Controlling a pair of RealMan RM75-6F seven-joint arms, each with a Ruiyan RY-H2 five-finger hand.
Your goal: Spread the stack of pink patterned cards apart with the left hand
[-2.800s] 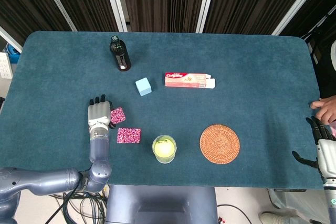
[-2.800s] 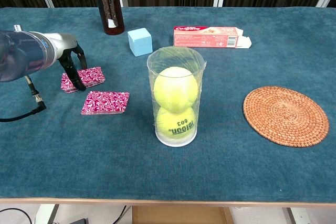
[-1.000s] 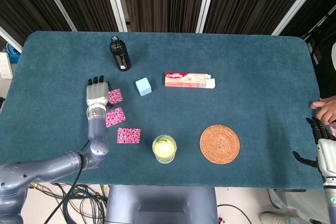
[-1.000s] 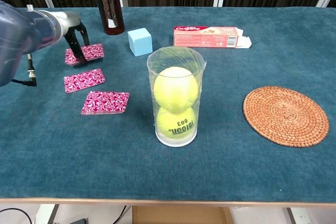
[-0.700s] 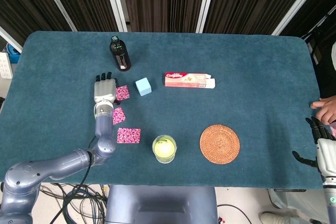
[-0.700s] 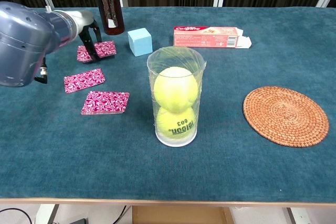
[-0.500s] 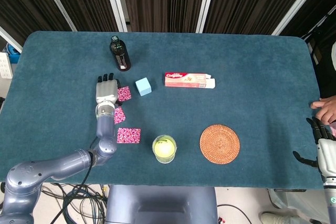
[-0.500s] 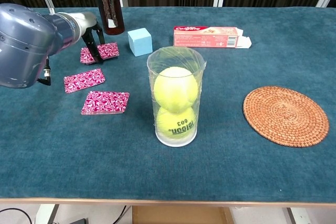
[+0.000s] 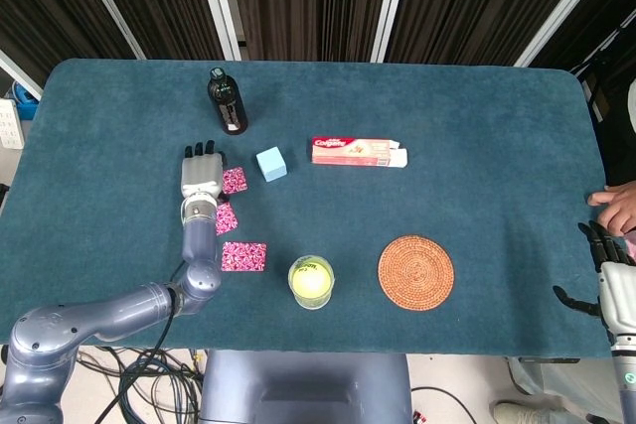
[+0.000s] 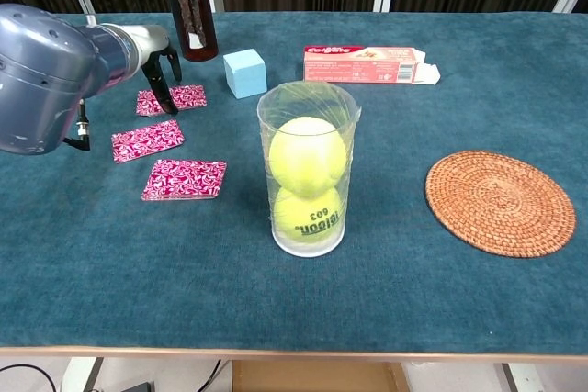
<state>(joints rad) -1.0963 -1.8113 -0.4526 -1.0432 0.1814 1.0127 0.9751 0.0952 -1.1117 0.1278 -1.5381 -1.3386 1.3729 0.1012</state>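
Note:
Three pink patterned cards lie apart in a rough line on the blue cloth: the far card (image 9: 236, 180) (image 10: 172, 99), the middle card (image 9: 226, 217) (image 10: 147, 140) and the near card (image 9: 243, 256) (image 10: 185, 178). My left hand (image 9: 202, 174) (image 10: 158, 63) lies with its fingers stretched out just left of the far card, and its dark fingertips (image 10: 171, 89) come down on that card's top. It holds nothing. My right hand (image 9: 616, 290) rests at the table's right edge with its fingers spread and nothing in it.
A dark bottle (image 9: 227, 99) stands behind my left hand, and a light blue cube (image 9: 270, 163) sits just right of the far card. A toothpaste box (image 9: 358, 151), a clear tube of tennis balls (image 10: 308, 170) and a woven coaster (image 9: 415, 272) lie further right. A person's hand (image 9: 616, 208) shows at the right edge.
My left hand has slid the far card away from the middle card, up and to the right toward the blue cube. The other two cards and the right hand have not moved.

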